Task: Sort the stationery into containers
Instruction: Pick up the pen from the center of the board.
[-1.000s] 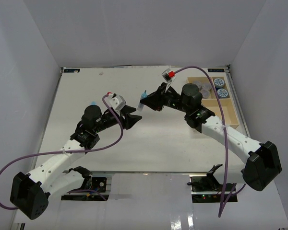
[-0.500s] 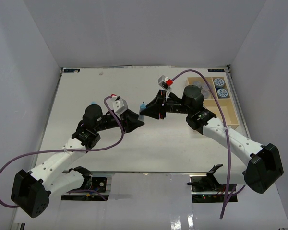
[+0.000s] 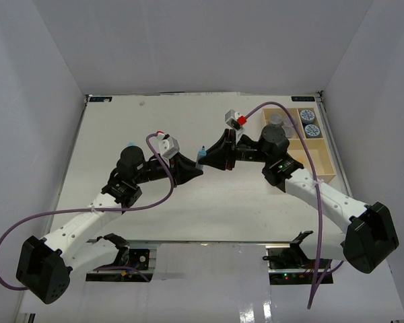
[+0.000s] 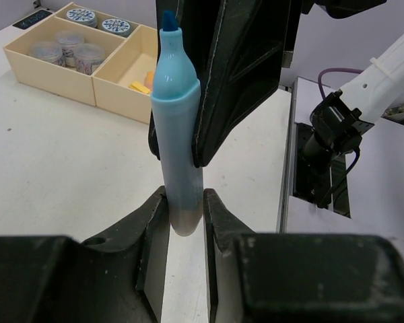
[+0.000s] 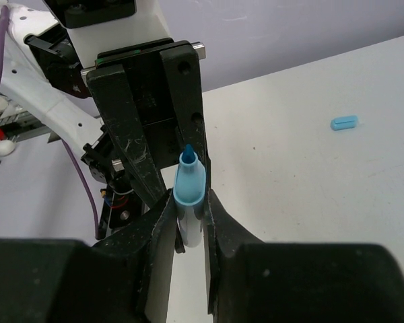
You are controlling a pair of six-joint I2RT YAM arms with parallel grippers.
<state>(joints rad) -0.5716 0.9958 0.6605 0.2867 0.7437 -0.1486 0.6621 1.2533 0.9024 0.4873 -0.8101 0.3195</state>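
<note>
Both grippers, left point(image 4: 186, 215) and right point(image 5: 188, 225), pinch the blue marker point(image 4: 177, 134) mid-handover; next, one lets go.

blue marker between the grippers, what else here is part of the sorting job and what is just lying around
Part of the job:
- blue marker, gripped by both the left gripper and the right gripper
- wooden tray with its compartments
- grey rolls and patterned rolls already in it
- small blue cap on the table, likely the marker's

Just there:
- purple cables
- white table
</note>
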